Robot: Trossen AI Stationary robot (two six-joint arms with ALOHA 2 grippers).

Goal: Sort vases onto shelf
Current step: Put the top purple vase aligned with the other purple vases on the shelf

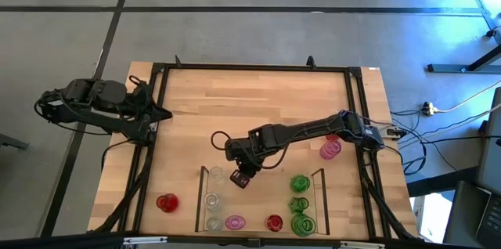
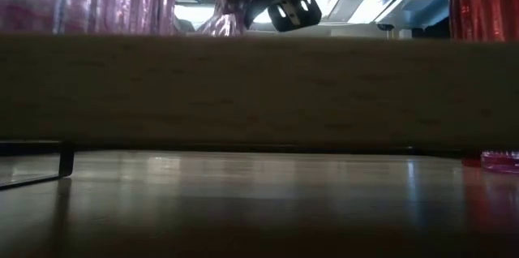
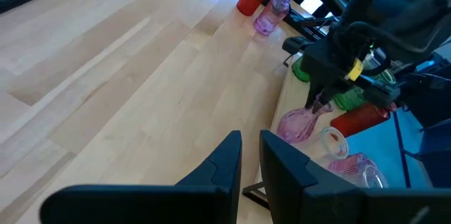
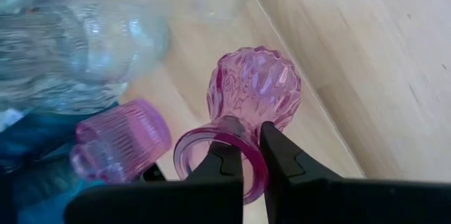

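You are in the placing step: your right gripper has its jaws pressed together on the flared rim of a pink narrow-necked vase, one finger inside the mouth and one outside, with the round faceted belly hanging beyond the fingertips. From above, that gripper sits over the shelf, near its far edge and toward the clear-vase column. Just beside the jaws stand a pink ribbed vase and a large clear vase; the shelf's floor lies under the held belly.

I cannot tell whether the belly already touches the wood. The next move calls for lowering it straight until it rests upright in the pink column, clear of its neighbours, then spreading the jaws and lifting straight out of the mouth.

Your left gripper waits at the table's left edge, jaws nearly together, holding nothing.
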